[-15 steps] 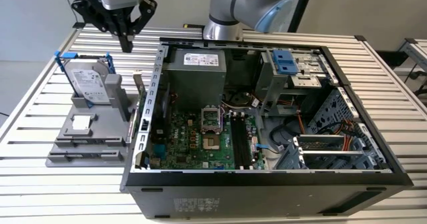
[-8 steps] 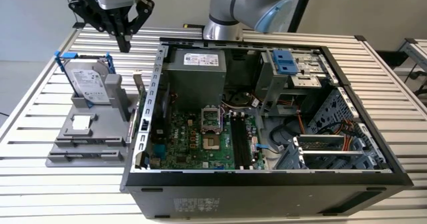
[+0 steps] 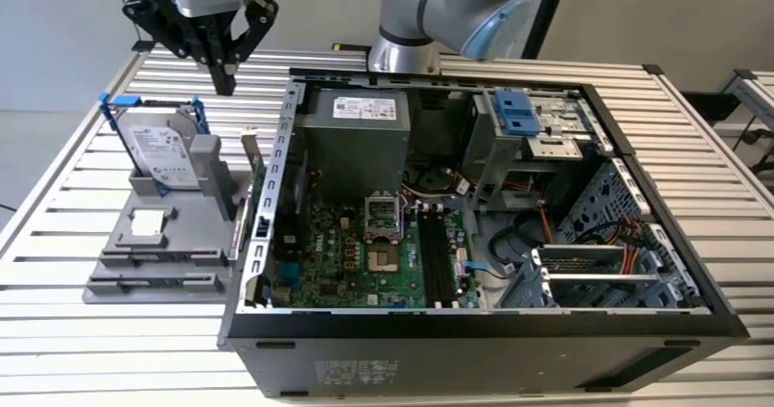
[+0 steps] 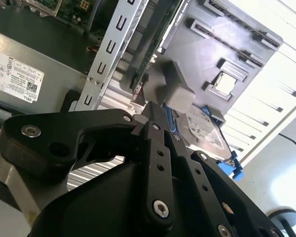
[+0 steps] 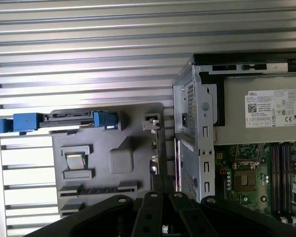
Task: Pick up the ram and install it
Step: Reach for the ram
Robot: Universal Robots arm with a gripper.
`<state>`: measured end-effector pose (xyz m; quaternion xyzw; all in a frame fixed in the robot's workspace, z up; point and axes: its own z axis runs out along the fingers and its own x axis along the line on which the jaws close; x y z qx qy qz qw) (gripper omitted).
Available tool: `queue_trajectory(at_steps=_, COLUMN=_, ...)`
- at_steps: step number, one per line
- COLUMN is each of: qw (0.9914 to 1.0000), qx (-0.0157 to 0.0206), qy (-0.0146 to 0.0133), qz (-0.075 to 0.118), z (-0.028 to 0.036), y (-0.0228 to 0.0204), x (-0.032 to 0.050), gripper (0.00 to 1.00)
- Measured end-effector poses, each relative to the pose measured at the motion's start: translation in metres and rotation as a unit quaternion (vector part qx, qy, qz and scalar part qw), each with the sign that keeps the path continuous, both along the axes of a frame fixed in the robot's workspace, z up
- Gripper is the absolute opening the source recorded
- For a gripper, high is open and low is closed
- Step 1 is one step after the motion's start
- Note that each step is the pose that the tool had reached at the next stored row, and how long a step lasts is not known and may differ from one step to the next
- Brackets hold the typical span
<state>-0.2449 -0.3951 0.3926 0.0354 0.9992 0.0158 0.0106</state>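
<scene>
closest in the exterior view: the black sheet-metal outer wall of an open desktop computer case (image 3: pixel 484 353), lying on its side on a ribbed silver aluminium table (image 3: pixel 109 353). inside it, a green motherboard (image 3: pixel 344 266) with long black memory slots (image 3: pixel 433 253) side by side, then a grey boxy power supply (image 3: pixel 353 144) with a white label. just beside the case, on the exterior view's left, a grey stepped plastic fixture (image 3: pixel 158 253). carries a boxy silver hard drive with blue rails (image 3: pixel 158 149), standing upright at its far end, and in low slotted holders at its near end the ram (image 3: pixel 252 167), long, slim circuit-board sticks set on their long edges. in the second wrist view, the ram (image 4: pixel 155 42) at the upper right, away from the perforated grey case frame (image 4: pixel 111 49). sits untouched in the fixture, outside the case. higher up, over the fixture's far end, the black two-fingered gripper (image 3: pixel 224 85), pointing straight down, fingers pressed together and pinching nothing. hangs well above the ram, clear of it. farthest back, behind the case, the silver arm with pale blue caps (image 3: pixel 418 26).
</scene>
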Motion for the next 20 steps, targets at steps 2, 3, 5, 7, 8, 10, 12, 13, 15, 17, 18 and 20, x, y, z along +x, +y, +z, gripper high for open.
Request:
queue_trajectory(at_steps=2, qw=1.0, qx=0.0, qy=0.0, qz=0.0, z=0.0, y=0.0001, x=-0.0038, gripper=0.0)
queue_trajectory(at_steps=3, qw=1.0, qx=0.0, qy=0.0, qz=0.0, z=0.0, y=0.0001, x=-0.0067, gripper=0.0)
queue_trajectory(at_steps=5, qw=1.0, qx=0.0, qy=0.0, qz=0.0, z=0.0, y=0.0001, x=-0.0137, gripper=0.0)
queue_trajectory(at_steps=7, qw=1.0, qx=0.0, qy=-0.0001, qz=0.0, z=0.0, y=0.0002, x=-0.022, gripper=0.0)
queue_trajectory(at_steps=8, qw=1.0, qx=0.0, qy=-0.0001, qz=0.0, z=0.0, y=0.0003, x=-0.0256, gripper=0.0)
queue_trajectory(at_steps=10, qw=1.0, qx=0.0, qy=-0.0001, qz=0.0, z=0.0, y=0.0007, x=-0.0312, gripper=0.0)
queue_trajectory(at_steps=12, qw=1.0, qx=0.0, qy=-0.0001, qz=0.0, z=0.0, y=0.0009, x=-0.0371, gripper=0.0)
queue_trajectory(at_steps=13, qw=1.0, qx=0.0, qy=-0.0001, qz=0.001, z=0.0, y=0.001, x=-0.0402, gripper=0.0)
queue_trajectory(at_steps=15, qw=1.0, qx=0.0, qy=-0.0001, qz=0.001, z=0.0, y=0.0013, x=-0.0468, gripper=0.0)
queue_trajectory(at_steps=17, qw=1.0, qx=0.0, qy=-0.0001, qz=0.001, z=0.0, y=0.0014, x=-0.0537, gripper=0.0)
queue_trajectory(at_steps=18, qw=1.0, qx=0.0, qy=-0.0001, qz=0.001, z=0.0, y=0.0017, x=-0.0572, gripper=0.0)
queue_trajectory(at_steps=20, qw=1.0, qx=0.0, qy=-0.0001, qz=0.001, z=0.0, y=0.0019, x=-0.0633, gripper=0.0)
